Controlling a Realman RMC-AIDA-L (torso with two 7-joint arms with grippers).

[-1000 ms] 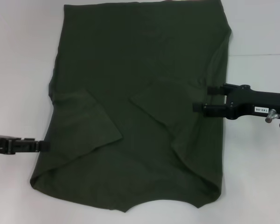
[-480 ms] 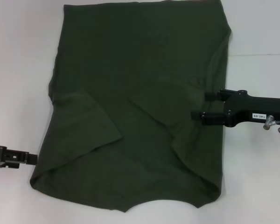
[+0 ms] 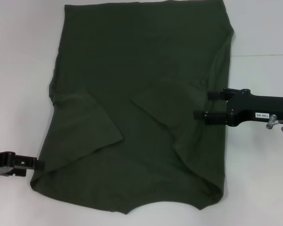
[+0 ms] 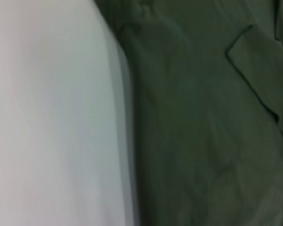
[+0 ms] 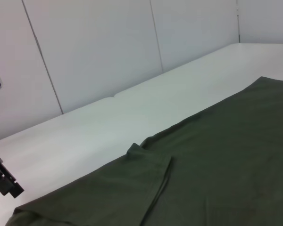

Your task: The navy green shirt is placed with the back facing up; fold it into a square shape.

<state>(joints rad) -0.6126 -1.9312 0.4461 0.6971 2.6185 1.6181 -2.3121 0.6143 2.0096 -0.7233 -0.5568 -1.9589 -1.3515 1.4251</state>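
The dark green shirt [image 3: 141, 94] lies flat on the white table, plain side up, with both sleeves folded inward over the body. My right gripper [image 3: 203, 104] is open and hovers over the shirt's right edge beside the folded right sleeve. At the shirt's near-left corner, my left gripper [image 3: 37, 165] sits right at the cloth's edge. The left wrist view shows the shirt [image 4: 203, 132] and one folded sleeve. In the right wrist view the shirt [image 5: 217, 179] spreads out, with the left gripper [image 5: 4, 181] far off.
The white table [image 3: 19, 70] shows bare on both sides of the shirt. The shirt's far edge runs to the top of the head view. A pale panelled wall [image 5: 94, 52] stands behind the table.
My left gripper has slid along the shirt's left edge toward me, down to the near-left corner. The right gripper has shifted slightly inward over the shirt's right edge.
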